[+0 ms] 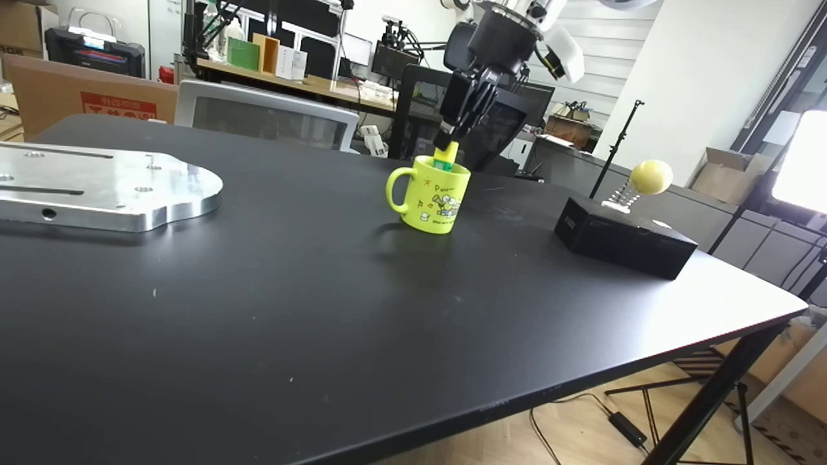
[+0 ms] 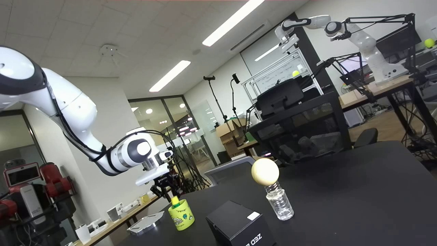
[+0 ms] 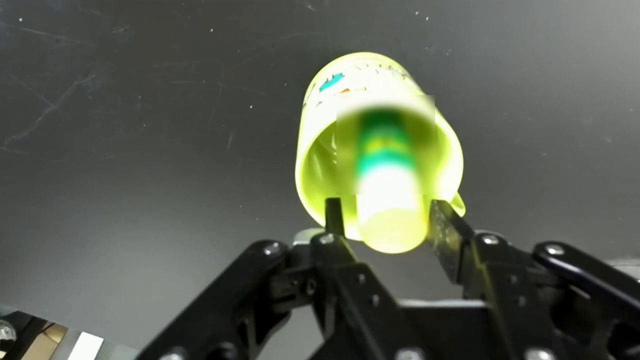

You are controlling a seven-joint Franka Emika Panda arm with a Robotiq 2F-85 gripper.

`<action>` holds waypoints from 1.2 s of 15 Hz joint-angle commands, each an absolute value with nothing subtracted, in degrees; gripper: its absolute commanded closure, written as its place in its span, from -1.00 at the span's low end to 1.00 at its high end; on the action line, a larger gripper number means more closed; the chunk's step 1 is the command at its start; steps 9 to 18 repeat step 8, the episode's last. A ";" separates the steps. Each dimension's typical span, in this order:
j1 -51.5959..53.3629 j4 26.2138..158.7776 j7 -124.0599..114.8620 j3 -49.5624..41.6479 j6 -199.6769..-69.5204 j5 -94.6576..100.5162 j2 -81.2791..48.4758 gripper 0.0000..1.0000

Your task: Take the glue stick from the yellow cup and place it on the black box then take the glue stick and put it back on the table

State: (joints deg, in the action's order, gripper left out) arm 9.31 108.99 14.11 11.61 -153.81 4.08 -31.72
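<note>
Metal plate point(image 1: 110, 184) cut off at L edge in an exterior view; yellow cup point(image 1: 434, 203), "Puu~" legible, w/ glue stick point(image 1: 446, 157) in it, lower end hidden; gripper point(image 3: 387, 205) fingers apart, stick btwn, gap showing; R, black box point(image 2: 234, 218), bottom cut off, "ZED".

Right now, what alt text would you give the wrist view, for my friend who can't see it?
A glue stick pokes out of a yellow mug, its yellow end between the open jaws of the black end effector. The glue stick's green part is blurred inside the mug, which stands on a scratched black table.
</note>
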 commanded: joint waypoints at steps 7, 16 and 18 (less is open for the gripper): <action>9.38 111.65 9.06 10.73 -154.71 3.79 -22.69 -0.89; 9.38 112.65 8.67 10.63 -154.39 3.72 -21.19 -0.99; 9.38 112.65 8.67 10.63 -154.39 3.72 -21.19 -0.99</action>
